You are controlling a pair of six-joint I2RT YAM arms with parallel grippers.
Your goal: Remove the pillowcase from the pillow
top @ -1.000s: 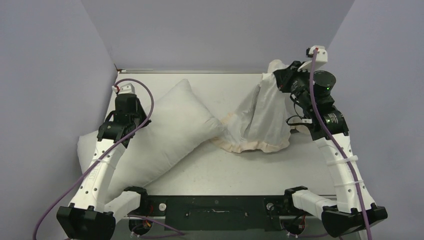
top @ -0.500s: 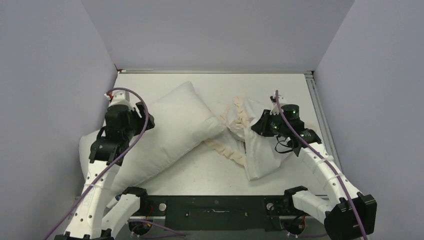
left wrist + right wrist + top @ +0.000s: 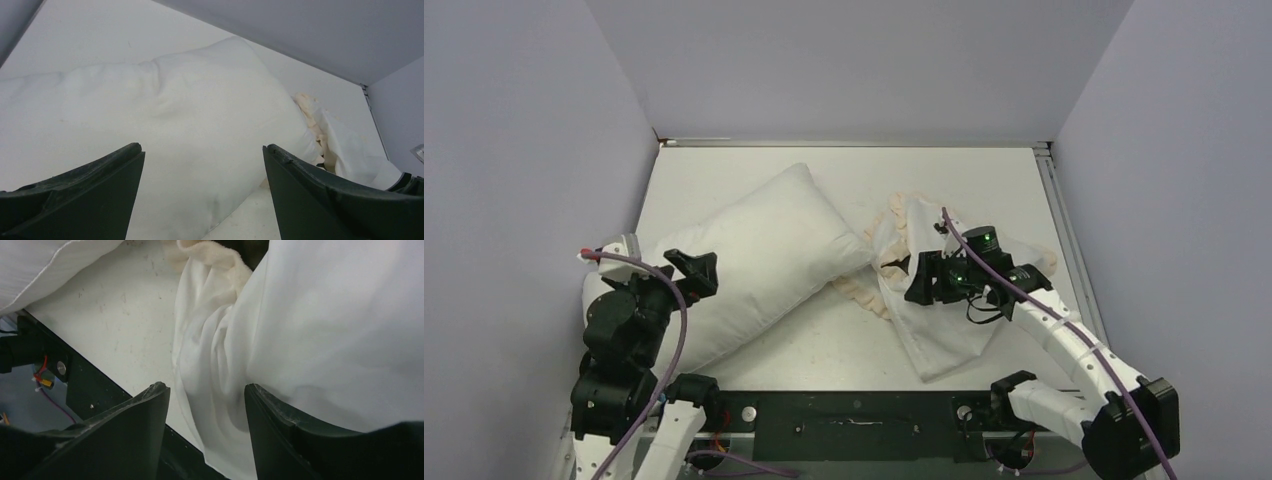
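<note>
Left, I see plump plain white stuffed pillow (image 3: 754,250), no pattern. Right, limp white fabric pillowcase (image 3: 944,335), cream ruffled frill (image 3: 861,291) along edge. I note off-white table (image 3: 844,345), purple cables (image 3: 684,325), lilac-grey walls (image 3: 844,60).

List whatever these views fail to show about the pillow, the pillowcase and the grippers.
- Top view: near-left end of the pillow, covered by the left arm.
- Top view: middle of the pillowcase, under the right gripper.
- Right wrist view: whether the right fingers touch the pillowcase is unclear.
- Left wrist view: pillow's left end, cut off by the frame edge.
</note>
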